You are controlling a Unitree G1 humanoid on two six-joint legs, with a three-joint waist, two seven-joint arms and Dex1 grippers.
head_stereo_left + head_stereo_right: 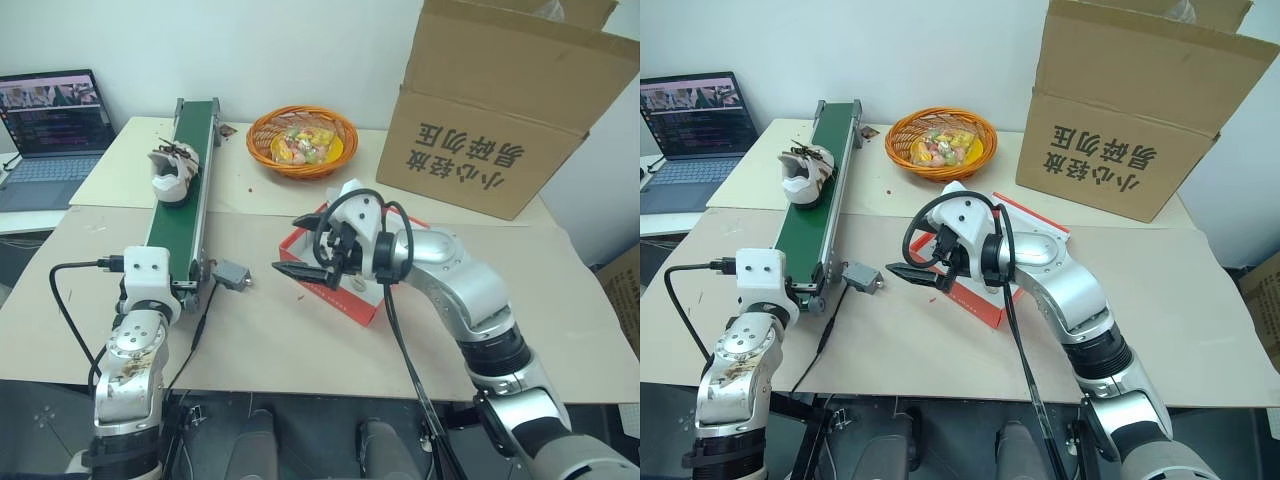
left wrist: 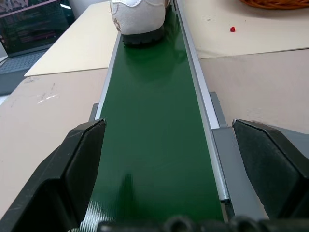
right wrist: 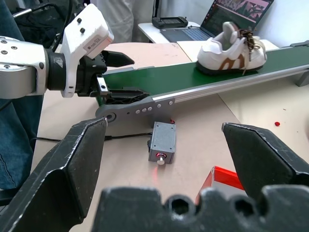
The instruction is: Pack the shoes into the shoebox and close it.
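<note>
Left gripper (image 2: 159,159): black fingers are spread wide over the near end of the belt; nothing is held.
Conveyor belt (image 1: 183,190): a long, narrow strip of glossy green, framed by grey metal rails, is seen running straight ahead of the left gripper.
Control box (image 3: 163,142): a small grey metal block with a cable is seen just beside the belt's near end.
Right gripper (image 1: 300,272): black tapered fingers are parted and empty, pointed toward the left gripper.
Shoebox (image 1: 340,292): red-orange cardboard, flat-sided, is seen directly under and behind the right gripper.
Shoe (image 1: 172,172): a white sneaker with brown trim and dark laces is seen standing on the belt, well ahead of the left gripper.
Basket (image 1: 301,140): round orange wicker, placed farther off.
Carton (image 1: 510,110): a large brown corrugated box is seen farthest back.
</note>
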